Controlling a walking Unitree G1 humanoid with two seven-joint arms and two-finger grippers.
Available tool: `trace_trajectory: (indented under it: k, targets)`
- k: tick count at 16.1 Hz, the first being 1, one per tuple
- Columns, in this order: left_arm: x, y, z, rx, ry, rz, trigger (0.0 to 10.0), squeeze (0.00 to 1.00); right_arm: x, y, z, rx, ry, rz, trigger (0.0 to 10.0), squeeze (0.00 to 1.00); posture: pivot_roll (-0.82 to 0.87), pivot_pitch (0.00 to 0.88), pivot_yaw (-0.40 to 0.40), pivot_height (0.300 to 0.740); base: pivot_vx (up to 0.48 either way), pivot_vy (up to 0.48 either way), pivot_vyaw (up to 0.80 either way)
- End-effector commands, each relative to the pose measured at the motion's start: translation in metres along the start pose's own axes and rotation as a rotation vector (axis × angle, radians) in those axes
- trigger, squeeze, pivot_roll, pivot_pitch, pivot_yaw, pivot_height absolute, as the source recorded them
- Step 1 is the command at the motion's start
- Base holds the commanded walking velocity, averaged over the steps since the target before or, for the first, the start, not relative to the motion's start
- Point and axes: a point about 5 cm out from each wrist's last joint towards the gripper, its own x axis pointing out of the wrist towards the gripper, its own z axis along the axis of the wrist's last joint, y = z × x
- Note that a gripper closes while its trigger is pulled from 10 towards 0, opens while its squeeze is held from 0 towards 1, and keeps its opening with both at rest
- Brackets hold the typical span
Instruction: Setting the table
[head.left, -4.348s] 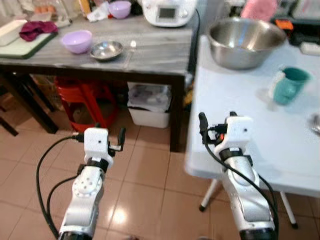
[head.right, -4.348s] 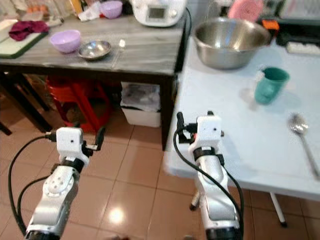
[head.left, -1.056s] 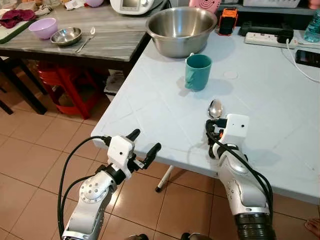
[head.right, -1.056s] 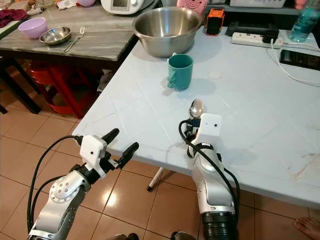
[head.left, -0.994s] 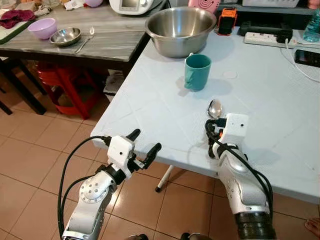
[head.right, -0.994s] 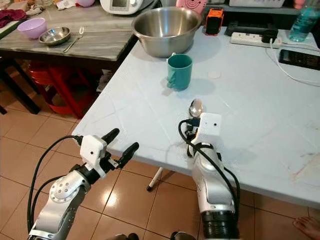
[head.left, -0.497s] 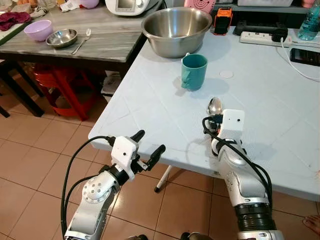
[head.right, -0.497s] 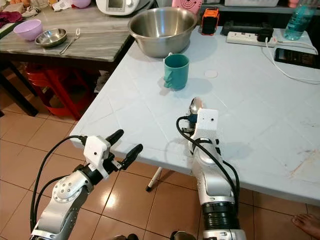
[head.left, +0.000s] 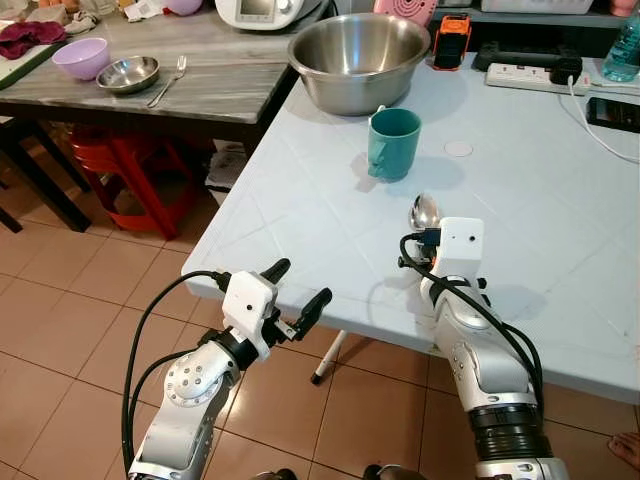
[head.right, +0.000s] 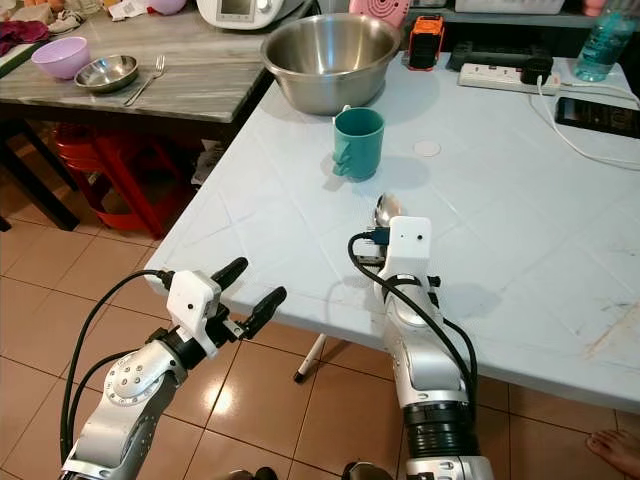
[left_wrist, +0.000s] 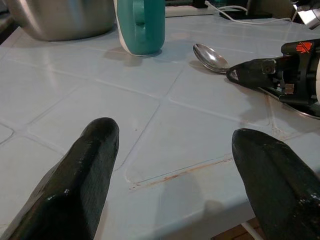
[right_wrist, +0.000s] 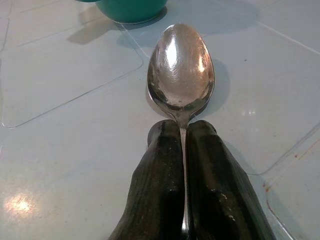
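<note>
- On the pale blue tiled table (head.left: 560, 250): right gripper (right_wrist: 183, 131) clenched on shiny metal spoon (right_wrist: 181, 67), bowl pointing toward teal ceramic mug (head.left: 394, 142).
- Left gripper (head.left: 296, 287) spread wide, off the table's near edge.

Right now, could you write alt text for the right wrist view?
Two black fingers of the right gripper are shut on the handle of a metal spoon lying on a white table; a green cup stands just beyond its bowl.
</note>
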Motion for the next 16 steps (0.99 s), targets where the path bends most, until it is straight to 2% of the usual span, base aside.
trace_trajectory:
  k: [1, 3, 5, 9, 10, 11, 12, 16]
  targets:
    - [-0.002, 0.000, 0.000, 0.005, 0.006, -0.005, 10.0, 0.00, -0.003, 0.002, -0.028, 0.007, 0.130, 0.004, 0.0, 0.00, -0.11, 0.166, 0.091, 0.740, 0.000, 0.000, 0.00]
    - [-0.001, 0.003, 0.001, 0.013, -0.001, 0.030, 10.0, 0.00, -0.003, 0.000, -0.025, 0.027, 0.109, -0.003, 0.0, 0.00, -0.11, 0.165, 0.091, 0.740, 0.000, 0.000, 0.00]
    - [0.000, 0.018, 0.001, 0.025, 0.013, 0.180, 10.0, 0.00, -0.006, 0.000, -0.003, 0.050, -0.030, 0.001, 0.0, 0.00, -0.10, 0.161, 0.090, 0.740, 0.000, 0.000, 0.00]
    - [0.001, 0.032, 0.004, -0.011, -0.004, 0.311, 10.0, 0.00, -0.018, -0.002, 0.021, 0.039, -0.218, 0.014, 0.0, 0.00, -0.10, 0.155, 0.088, 0.740, 0.000, 0.000, 0.00]
    - [0.002, 0.033, 0.005, -0.016, -0.004, 0.321, 10.0, 0.00, -0.021, -0.003, 0.024, 0.042, -0.245, 0.013, 0.7, 0.00, -0.10, 0.151, 0.089, 0.740, 0.000, 0.000, 0.00]
    - [0.003, 0.034, 0.004, -0.029, -0.004, 0.330, 10.0, 0.00, -0.024, -0.005, 0.027, 0.055, -0.277, 0.012, 8.8, 0.00, -0.10, 0.147, 0.090, 0.740, 0.000, 0.000, 0.00]
    - [0.004, 0.034, 0.004, -0.029, -0.003, 0.331, 10.0, 0.00, -0.026, -0.006, 0.029, 0.059, -0.297, 0.011, 10.0, 0.00, -0.10, 0.142, 0.091, 0.740, 0.000, 0.000, 0.00]
    - [0.008, 0.036, 0.005, -0.033, -0.008, 0.324, 10.0, 0.00, -0.025, -0.010, 0.027, 0.055, -0.301, -0.014, 10.0, 0.00, -0.11, 0.134, 0.096, 0.740, 0.000, 0.000, 0.00]
